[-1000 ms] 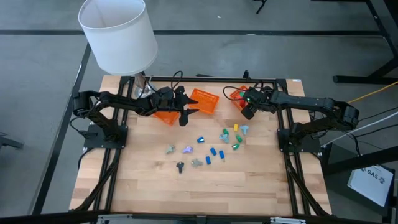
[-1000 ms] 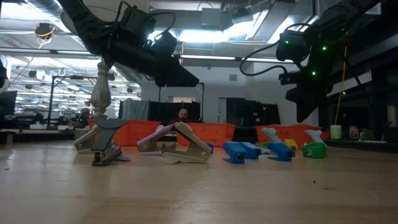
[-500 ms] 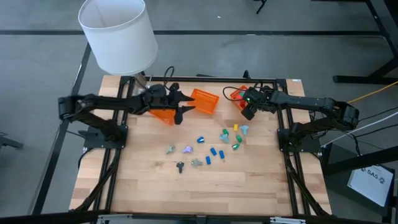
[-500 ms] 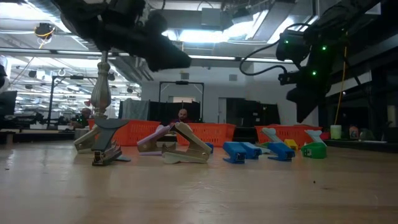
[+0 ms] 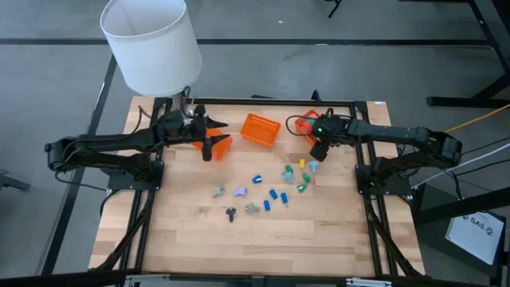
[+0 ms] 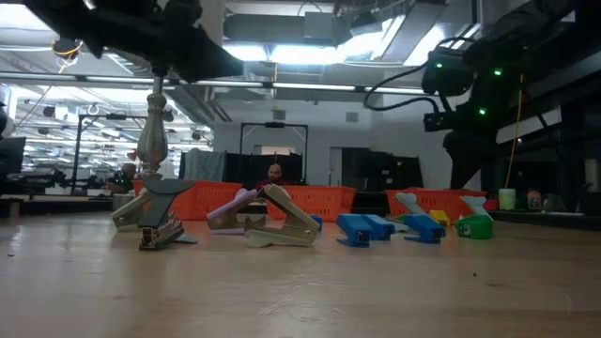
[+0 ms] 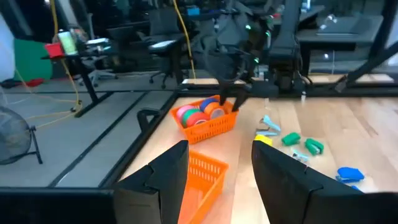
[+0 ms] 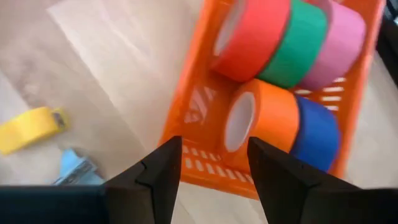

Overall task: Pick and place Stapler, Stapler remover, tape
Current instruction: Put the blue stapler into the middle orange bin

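Left gripper (image 5: 210,143) near the table's far left corner, fingers (image 7: 163,180) partly open and empty, hovering over the leftmost orange basket (image 5: 217,144). Right gripper (image 5: 316,151) near the far edge toward the right corner, fingers (image 8: 152,174) likewise parted with nothing between them, poised just beside the orange tape basket (image 8: 186,106). Inside that basket, tape rolls (image 8: 273,43) in red, green, pink, orange and blue, packed side by side on their edges. A third orange basket (image 5: 260,129) tilted at the far edge between the two arms. Scattered across the middle of the wooden table (image 5: 199,239): small blue staplers (image 5: 276,195), a yellow one (image 5: 304,163), green ones (image 5: 304,182), and grey and lilac staple removers (image 5: 239,192), none touched by either gripper. White lampshade (image 5: 150,41) above the far left corner.
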